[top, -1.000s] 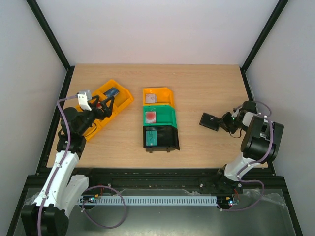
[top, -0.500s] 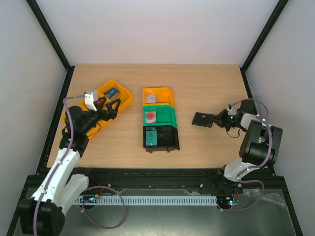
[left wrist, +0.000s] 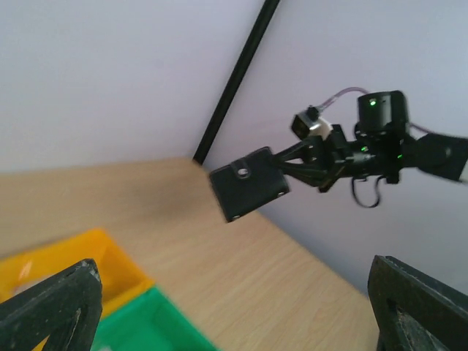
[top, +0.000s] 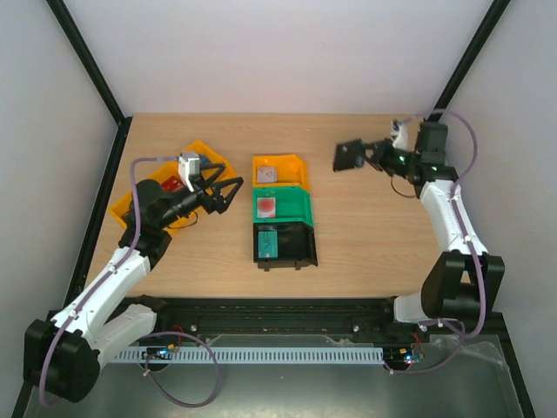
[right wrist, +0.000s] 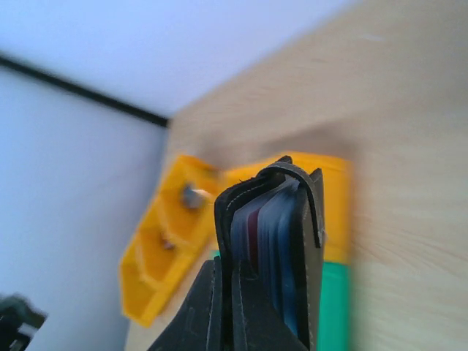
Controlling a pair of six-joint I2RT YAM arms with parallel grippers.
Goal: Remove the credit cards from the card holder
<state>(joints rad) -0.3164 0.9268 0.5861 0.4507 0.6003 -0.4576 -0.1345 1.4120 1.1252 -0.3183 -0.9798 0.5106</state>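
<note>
The left gripper (top: 224,193) hangs wide open beside the row of bins (top: 280,205). Farther back, the right gripper (top: 369,158) clamps the folded wallet (top: 350,156), cards (right wrist: 254,238) edge-on inside, above open table (top: 374,222) near the far edge.

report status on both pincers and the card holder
Right pincer shut on card holder, held above table. Credit cards inside, edges showing. Left pincer open, empty. Nothing in the way.

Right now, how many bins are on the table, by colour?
Orange bins: 4 (three left-row bins partly behind the arm, middle-row bin)
Green bin: 1
Black bin: 1
Total: 6
</note>
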